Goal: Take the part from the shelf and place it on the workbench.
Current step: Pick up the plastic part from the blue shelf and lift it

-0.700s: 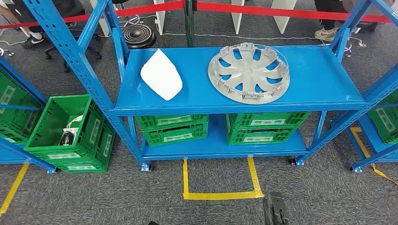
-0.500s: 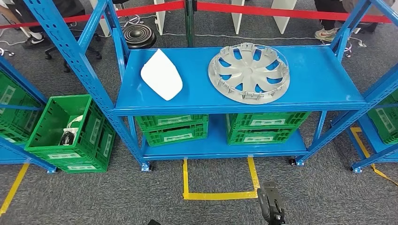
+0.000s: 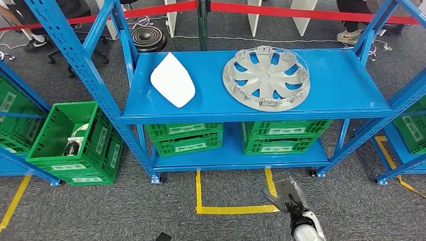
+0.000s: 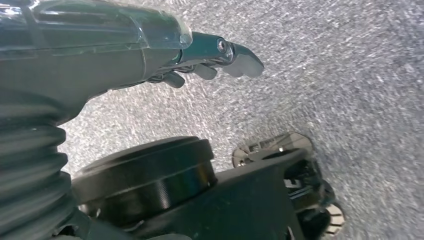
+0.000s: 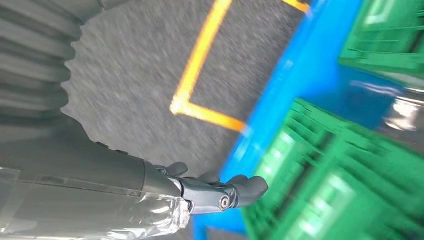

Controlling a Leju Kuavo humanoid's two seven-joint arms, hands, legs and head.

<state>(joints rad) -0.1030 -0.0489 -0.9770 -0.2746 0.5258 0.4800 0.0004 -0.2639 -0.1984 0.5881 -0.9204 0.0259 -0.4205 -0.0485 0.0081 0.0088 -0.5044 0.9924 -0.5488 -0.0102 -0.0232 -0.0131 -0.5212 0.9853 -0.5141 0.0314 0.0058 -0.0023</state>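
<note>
Head view: hubcap (image 3: 266, 78) lies on shelf (image 3: 346, 85), well apart from right hand (image 3: 289, 197) fingers.

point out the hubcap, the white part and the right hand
hubcap (image 3: 266, 77): head view, on its centre hub, lying on the top shelf.
white part (image 3: 173, 80): head view, on the middle of its smooth face.
right hand (image 3: 289, 196): head view, on the back of the hand, above the yellow floor tape.

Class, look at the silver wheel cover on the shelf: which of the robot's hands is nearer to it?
Right. The right hand is raised in front of the shelf, below the wheel cover; the left hand hangs low over the carpet.
</note>
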